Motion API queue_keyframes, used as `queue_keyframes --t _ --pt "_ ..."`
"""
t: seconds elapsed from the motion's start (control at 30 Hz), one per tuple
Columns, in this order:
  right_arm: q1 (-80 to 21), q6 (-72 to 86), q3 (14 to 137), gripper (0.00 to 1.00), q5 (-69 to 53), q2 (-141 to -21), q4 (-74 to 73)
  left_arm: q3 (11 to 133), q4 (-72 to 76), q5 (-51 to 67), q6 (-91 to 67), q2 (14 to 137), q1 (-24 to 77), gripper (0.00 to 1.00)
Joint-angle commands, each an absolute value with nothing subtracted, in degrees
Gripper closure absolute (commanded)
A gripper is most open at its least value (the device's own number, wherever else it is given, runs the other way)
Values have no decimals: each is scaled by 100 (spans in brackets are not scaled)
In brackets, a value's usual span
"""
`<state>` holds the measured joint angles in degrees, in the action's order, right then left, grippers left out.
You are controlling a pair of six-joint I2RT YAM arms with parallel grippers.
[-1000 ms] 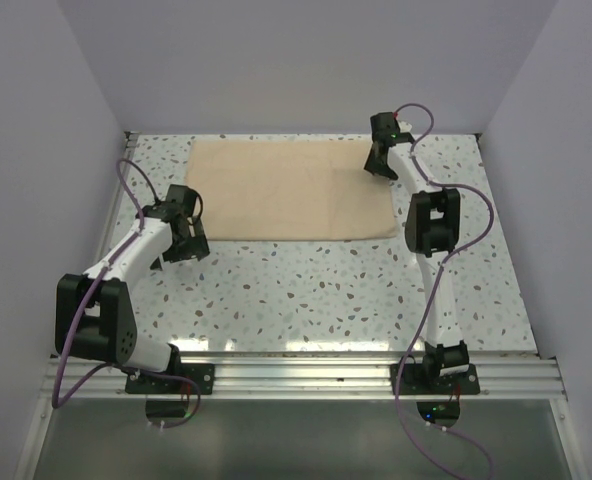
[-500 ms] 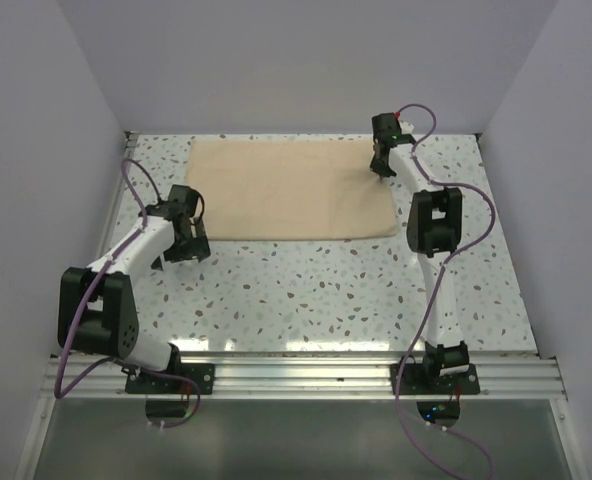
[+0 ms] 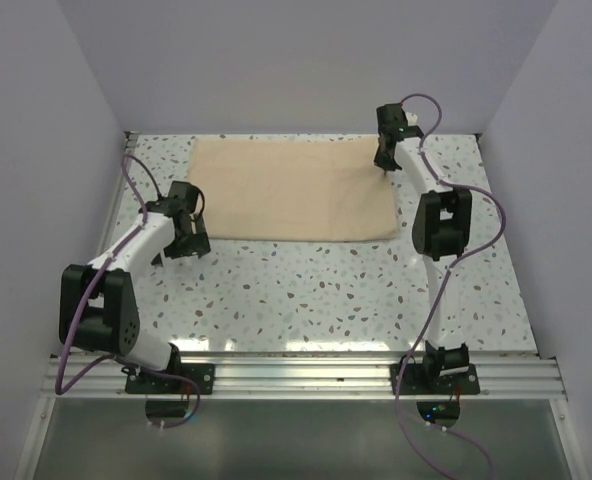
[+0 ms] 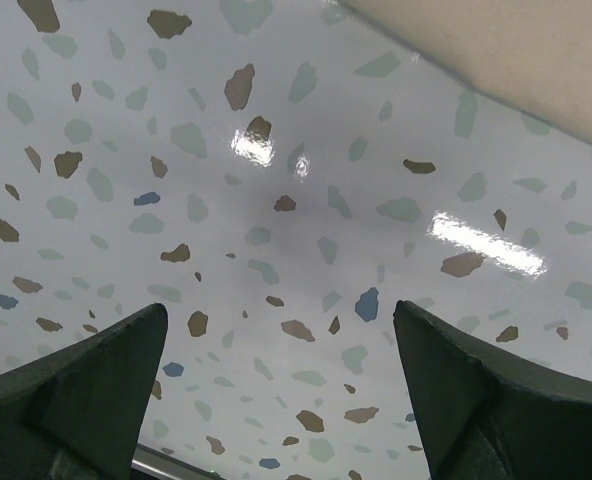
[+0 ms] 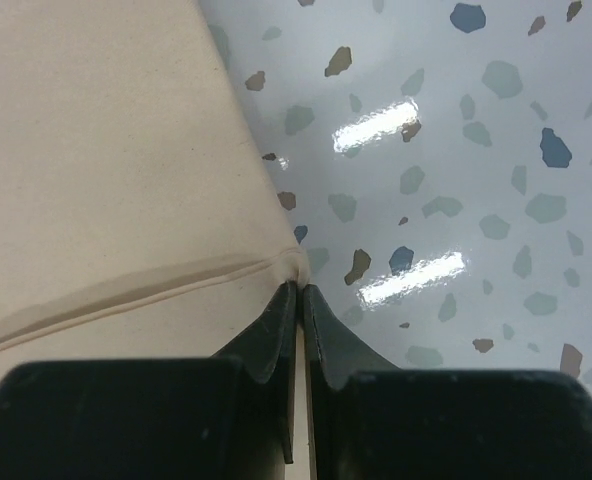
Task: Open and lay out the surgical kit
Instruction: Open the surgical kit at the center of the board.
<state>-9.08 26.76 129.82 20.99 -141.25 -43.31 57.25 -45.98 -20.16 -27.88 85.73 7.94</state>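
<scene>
The right gripper (image 5: 298, 290), we saw, pinched a corner of the cloth wrap (image 5: 106, 150); the left gripper (image 4: 276, 330) gaped above the table (image 4: 276, 150)

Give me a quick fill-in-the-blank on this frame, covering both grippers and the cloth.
1. The jaws of the left gripper stand ___ above a bare part of the table.
2. The jaws of the right gripper are ___, with its tips at the edge of the cloth wrap.
3. The cloth wrap lies toward the table's ___ side, away from the arm bases.
Missing words: open; shut; far.
</scene>
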Motion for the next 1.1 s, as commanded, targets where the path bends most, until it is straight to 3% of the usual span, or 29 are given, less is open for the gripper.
queue_keyframes --t 0.0,0.13,0.23,0.27,0.53,0.67,1.07 --pt "-870 2408 13096 99 2022 -13368 -4412 6160 -4588 -2144 -2751 8596 817 1" --pt "-888 2364 12982 94 1785 -13210 -4430 6337 -4649 -2109 -2795 8587 826 1" --pt "-896 2399 12911 74 1661 -13175 -4544 6451 -4737 -2109 -2821 8535 817 0" --pt "-905 2434 12911 71 1644 -13201 -4596 6469 -4781 -2118 -2830 8517 817 1" --pt "-897 2505 12516 68 1617 -13271 -4650 6206 -4948 -2127 -2962 8025 817 0" --pt "-897 2444 12559 56 1757 -13534 -4588 5959 -5089 -2136 -3006 7709 817 1" --pt "-695 2557 13086 61 1837 -14326 -4096 5774 -5405 -2180 -3058 6952 826 0"
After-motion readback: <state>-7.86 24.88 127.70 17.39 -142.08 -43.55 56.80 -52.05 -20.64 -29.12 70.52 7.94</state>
